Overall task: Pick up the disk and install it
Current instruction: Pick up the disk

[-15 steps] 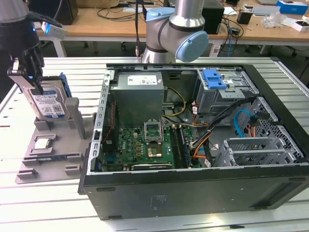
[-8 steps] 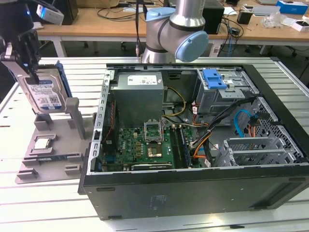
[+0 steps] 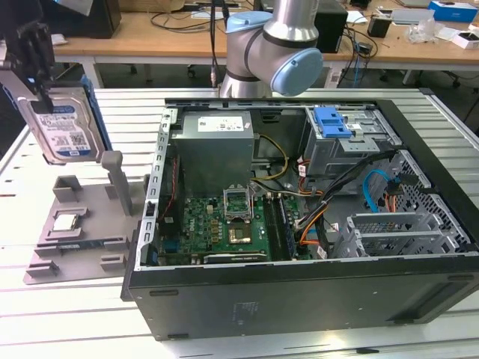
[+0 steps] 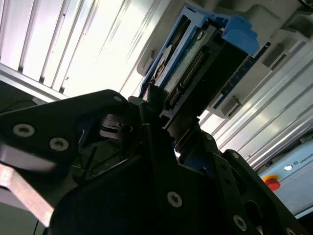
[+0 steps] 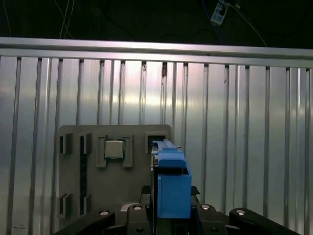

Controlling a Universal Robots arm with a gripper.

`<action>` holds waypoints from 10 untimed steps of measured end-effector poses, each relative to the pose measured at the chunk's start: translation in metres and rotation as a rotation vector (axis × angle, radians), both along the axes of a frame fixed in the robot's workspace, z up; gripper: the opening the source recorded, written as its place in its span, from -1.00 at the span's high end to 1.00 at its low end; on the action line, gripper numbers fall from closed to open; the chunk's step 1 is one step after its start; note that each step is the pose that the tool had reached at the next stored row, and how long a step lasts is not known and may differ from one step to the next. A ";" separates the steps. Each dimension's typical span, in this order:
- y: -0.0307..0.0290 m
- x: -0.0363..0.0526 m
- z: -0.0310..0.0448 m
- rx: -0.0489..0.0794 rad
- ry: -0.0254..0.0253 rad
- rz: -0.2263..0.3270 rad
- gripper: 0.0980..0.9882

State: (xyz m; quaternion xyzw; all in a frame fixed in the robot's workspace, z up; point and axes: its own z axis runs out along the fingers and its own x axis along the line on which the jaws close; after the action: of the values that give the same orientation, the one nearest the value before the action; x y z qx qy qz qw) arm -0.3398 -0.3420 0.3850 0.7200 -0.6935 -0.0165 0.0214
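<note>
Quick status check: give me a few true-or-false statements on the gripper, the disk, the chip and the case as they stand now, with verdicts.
1. The gripper is shut on the disk. True.
2. The disk sits inside the computer case. False: it is held outside the case, at the exterior view's left, above the grey fixture.
3. The processor chip rests in a recess of the grey fixture. True.
4. The disk lies flat. False: it hangs upright, on edge, with its label facing the exterior camera.
5. The computer case is closed. False: its side is open and the motherboard shows.
</note>
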 end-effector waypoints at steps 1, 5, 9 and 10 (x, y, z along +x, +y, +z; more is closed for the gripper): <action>0.0003 0.0000 0.0032 0.000 0.0002 0.000 0.41; 0.0016 0.0000 0.0171 0.000 0.0001 0.000 0.41; 0.0027 0.0000 0.0302 0.000 0.0000 0.000 0.41; 0.0029 0.0000 0.0329 0.000 0.0001 0.000 0.41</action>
State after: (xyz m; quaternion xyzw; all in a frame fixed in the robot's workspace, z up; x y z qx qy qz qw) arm -0.3398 -0.3391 0.4178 0.7200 -0.6935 -0.0165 0.0214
